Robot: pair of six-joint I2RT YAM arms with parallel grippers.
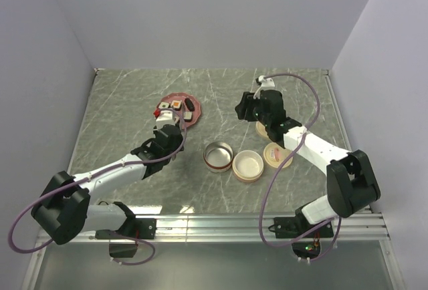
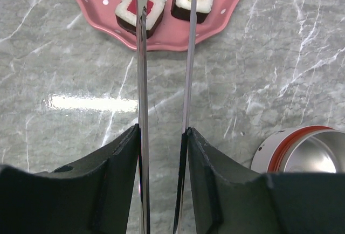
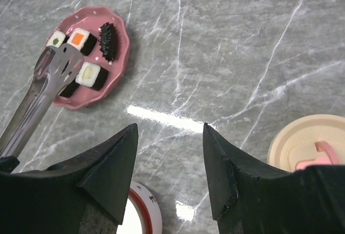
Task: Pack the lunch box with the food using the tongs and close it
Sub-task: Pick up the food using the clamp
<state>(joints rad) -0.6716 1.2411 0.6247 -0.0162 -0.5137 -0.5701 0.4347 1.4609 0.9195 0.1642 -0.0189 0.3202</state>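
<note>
Gripping the tongs, the left gripper is seen near the rim of the plate; tong tips are cropped. The right gripper is spread, nothing held.

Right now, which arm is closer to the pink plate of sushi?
Left. The left gripper sits just short of the pink plate's near rim, its tongs reaching over it; the right gripper hangs open farther off to the plate's right.

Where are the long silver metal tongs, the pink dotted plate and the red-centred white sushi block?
long silver metal tongs (image 2: 142,83), left wrist view, midway along one arm.
pink dotted plate (image 2: 97,7), left wrist view, bare rim area.
red-centred white sushi block (image 2: 155,7), left wrist view, red top.
</note>
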